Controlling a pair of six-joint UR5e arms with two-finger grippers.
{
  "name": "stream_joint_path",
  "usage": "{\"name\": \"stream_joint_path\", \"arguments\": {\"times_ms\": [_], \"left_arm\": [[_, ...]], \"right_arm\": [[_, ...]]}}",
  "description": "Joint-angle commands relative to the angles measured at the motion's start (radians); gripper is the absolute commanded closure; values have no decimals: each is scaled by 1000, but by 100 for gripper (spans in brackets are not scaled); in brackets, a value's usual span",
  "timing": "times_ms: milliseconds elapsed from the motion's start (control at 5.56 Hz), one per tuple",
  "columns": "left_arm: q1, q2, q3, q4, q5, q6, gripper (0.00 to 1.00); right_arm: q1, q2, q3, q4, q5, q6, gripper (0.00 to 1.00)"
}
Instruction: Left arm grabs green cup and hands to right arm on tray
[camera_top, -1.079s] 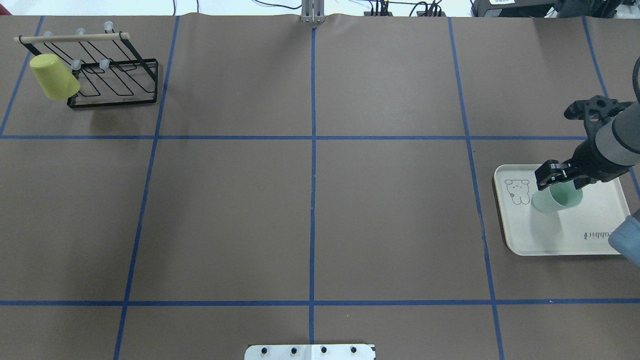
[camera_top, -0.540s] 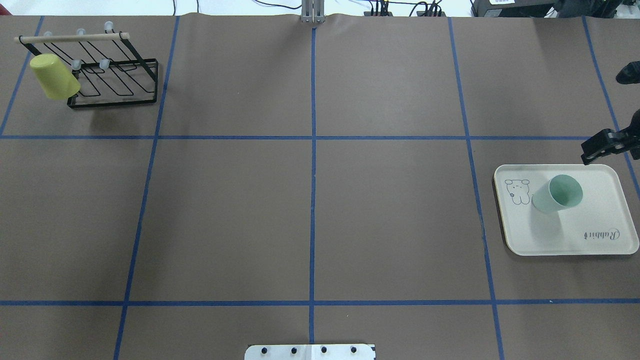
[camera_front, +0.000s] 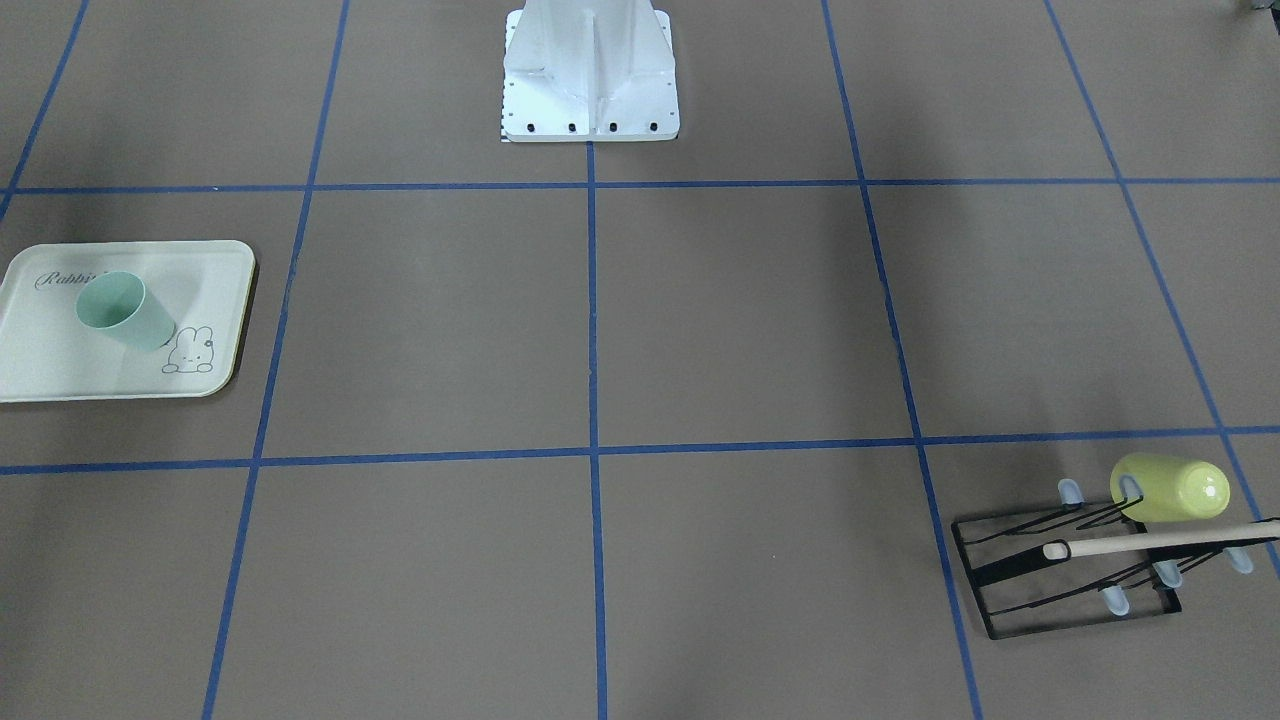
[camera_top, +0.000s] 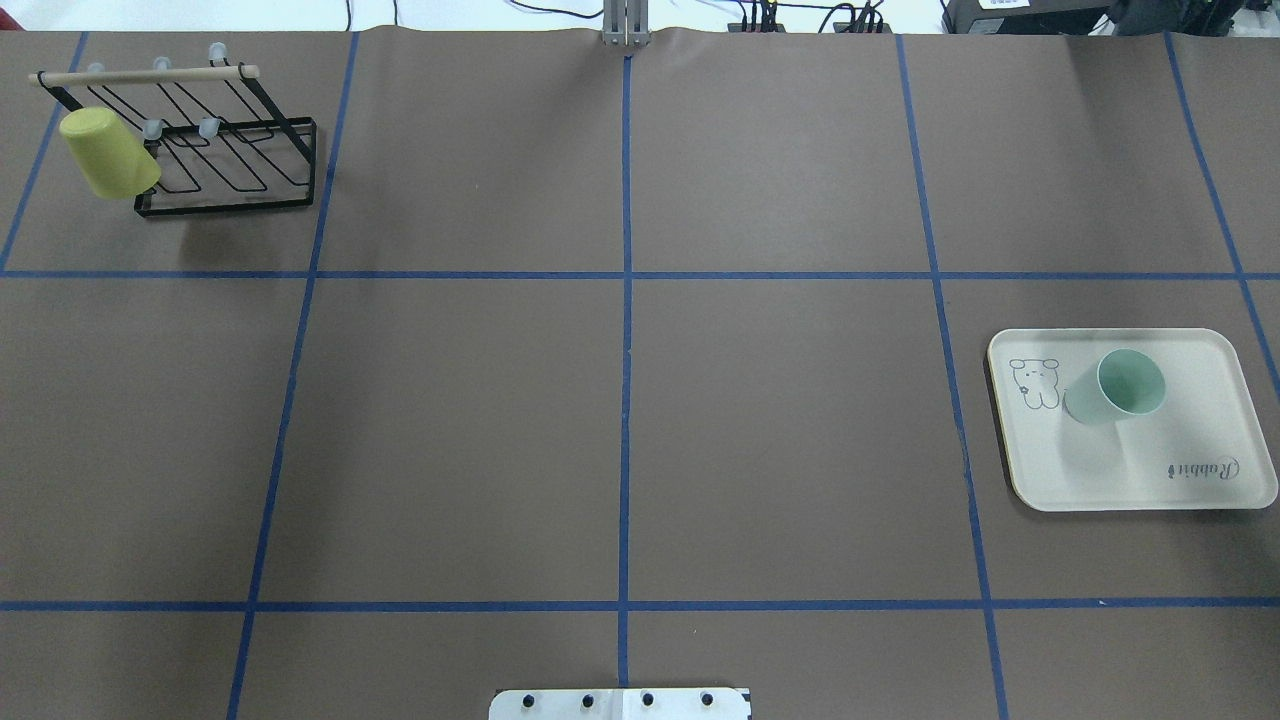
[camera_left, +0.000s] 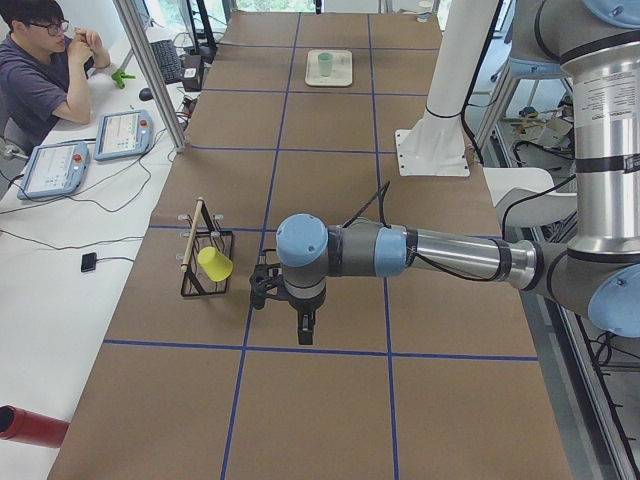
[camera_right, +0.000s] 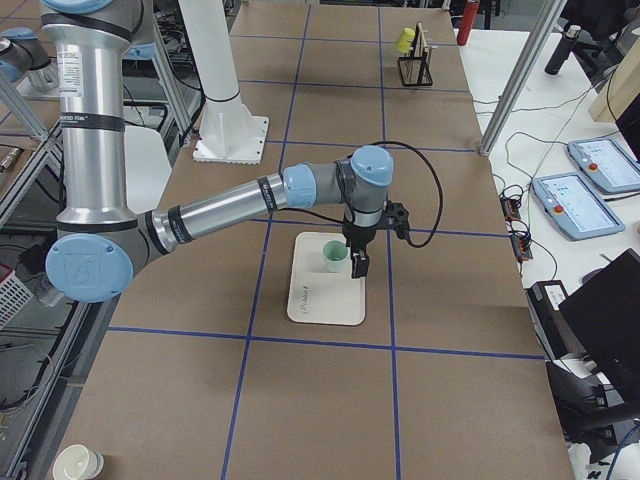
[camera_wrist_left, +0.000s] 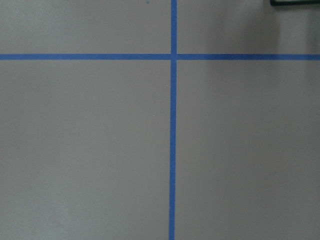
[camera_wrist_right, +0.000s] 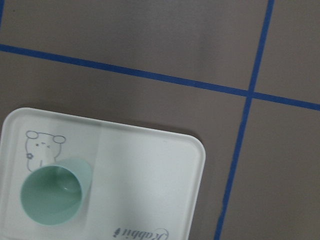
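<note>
The pale mint-green cup (camera_top: 1115, 390) stands upright on the cream tray (camera_top: 1180, 490) beside the bunny drawing, with nothing holding it. It also shows in the front view (camera_front: 122, 312) and in the right wrist view (camera_wrist_right: 52, 192), on the tray (camera_wrist_right: 150, 170). Neither gripper shows in the overhead or front view. In the exterior right view my right gripper (camera_right: 358, 264) hangs above the tray's far side; I cannot tell whether it is open. In the exterior left view my left gripper (camera_left: 300, 325) points down near the rack; I cannot tell its state.
A black wire rack (camera_top: 230, 170) with a wooden bar stands at the far left corner, with a yellow-green cup (camera_top: 108, 153) hung on it. The robot's base plate (camera_front: 590, 90) is at the table's near middle. An operator (camera_left: 45, 70) sits beside the table.
My right gripper was at the green cup's rim over the tray. It has pulled away to the right and out of the overhead view. The cup stays upright on the tray.
</note>
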Motion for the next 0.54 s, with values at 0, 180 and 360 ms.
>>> {"name": "stream_joint_path", "arguments": {"times_ms": [0, 180, 360], "left_arm": [[-10, 40, -45, -24, 1, -80, 0], [-9, 43, -21, -87, 28, -77, 0], [-9, 69, 22, -188, 29, -75, 0]], "right_arm": [[103, -62, -77, 7, -6, -187, 0], [131, -103, -75, 15, -9, -197, 0], [163, -136, -68, 15, -9, -203, 0]]}}
